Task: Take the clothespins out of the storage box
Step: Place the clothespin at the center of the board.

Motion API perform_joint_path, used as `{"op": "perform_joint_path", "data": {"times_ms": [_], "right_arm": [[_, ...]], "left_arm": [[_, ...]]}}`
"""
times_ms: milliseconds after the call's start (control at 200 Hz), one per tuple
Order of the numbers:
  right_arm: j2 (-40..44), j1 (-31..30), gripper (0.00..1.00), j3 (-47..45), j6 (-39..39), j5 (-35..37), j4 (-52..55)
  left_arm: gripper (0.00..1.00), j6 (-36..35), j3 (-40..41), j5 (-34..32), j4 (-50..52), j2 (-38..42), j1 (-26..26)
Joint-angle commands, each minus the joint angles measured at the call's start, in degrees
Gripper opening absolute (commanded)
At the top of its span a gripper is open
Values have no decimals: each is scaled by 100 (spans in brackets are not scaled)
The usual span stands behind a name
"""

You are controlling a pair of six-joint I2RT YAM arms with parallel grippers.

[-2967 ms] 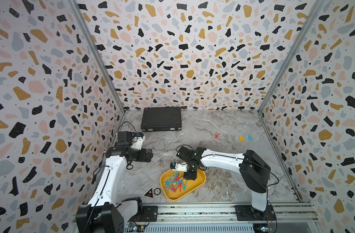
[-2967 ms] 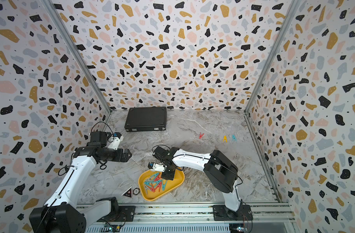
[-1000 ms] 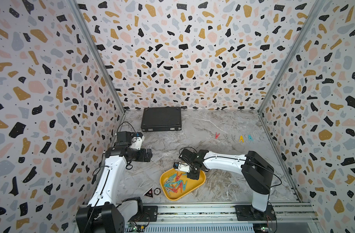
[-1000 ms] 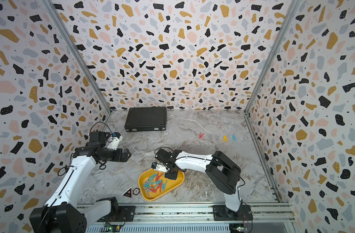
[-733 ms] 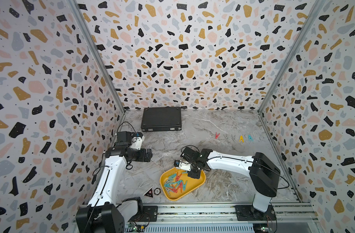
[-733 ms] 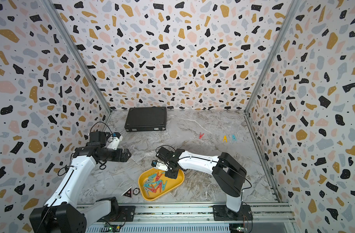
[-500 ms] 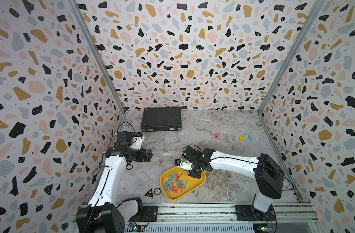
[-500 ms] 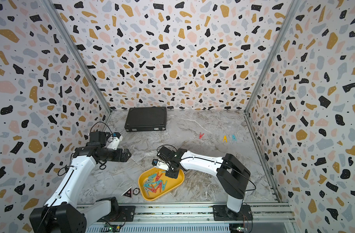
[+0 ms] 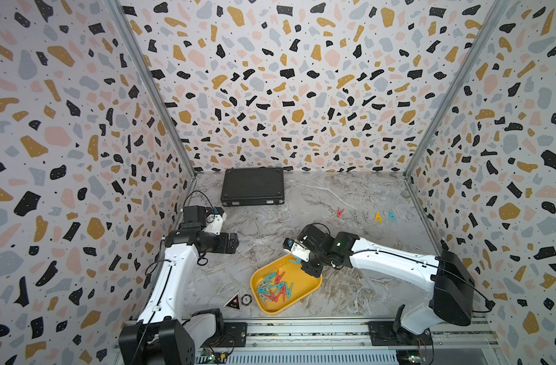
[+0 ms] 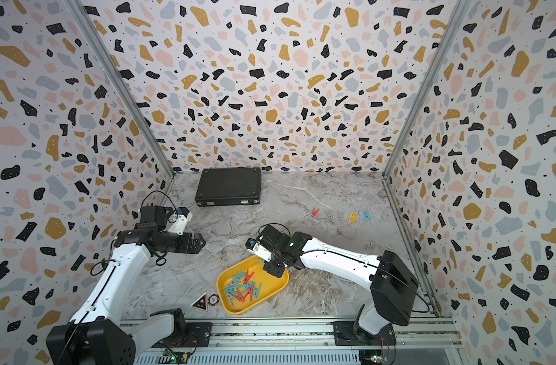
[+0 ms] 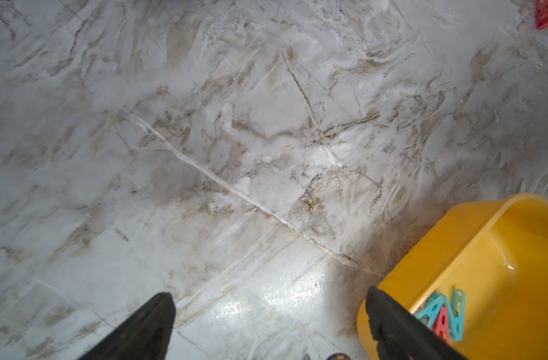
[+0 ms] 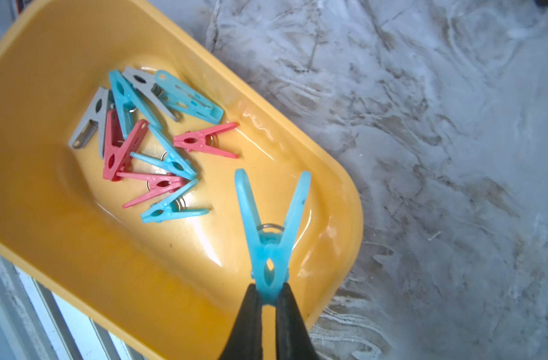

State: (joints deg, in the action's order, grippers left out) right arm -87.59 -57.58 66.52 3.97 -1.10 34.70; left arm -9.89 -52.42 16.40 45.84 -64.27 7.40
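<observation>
Right wrist: right gripper (image 12: 269, 291) clamps teal pin (image 12: 269, 249) above box (image 12: 79, 243); lift clear, carry to pins (image 9: 377, 217) at box's two o'clock. Left gripper (image 11: 271, 296) apart.

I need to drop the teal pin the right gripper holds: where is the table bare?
Bare marble: between the black case, the left gripper and the storage box; also between the right arm and the loose clothespins. Crowded: inside the box.

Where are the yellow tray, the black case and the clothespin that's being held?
yellow tray (image 9: 305, 284): in a top view, bare inner floor.
black case (image 9: 253, 186): in a top view, middle of lid.
held teal clothespin (image 12: 270, 249): right wrist view, its pivot.
</observation>
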Motion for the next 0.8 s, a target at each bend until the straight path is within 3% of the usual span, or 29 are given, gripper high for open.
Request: {"op": "perform_joint_path", "data": {"times_ms": [0,355,561,796], "right_arm": [[402,353,4,-141,-596,84,22],[538,1910,4,-391,-1482,200,242],[-2,2742,4,-315,-2216,-45,267],[-887,3199,3,-105,-2847,-39,155]], "left_arm": [[100,-67,-11,38,-49,-15,39],[100,-70,-5,46,-49,-11,34],[100,-71,-6,30,-48,19,38],[100,-79,4,21,-54,46,42]]}}
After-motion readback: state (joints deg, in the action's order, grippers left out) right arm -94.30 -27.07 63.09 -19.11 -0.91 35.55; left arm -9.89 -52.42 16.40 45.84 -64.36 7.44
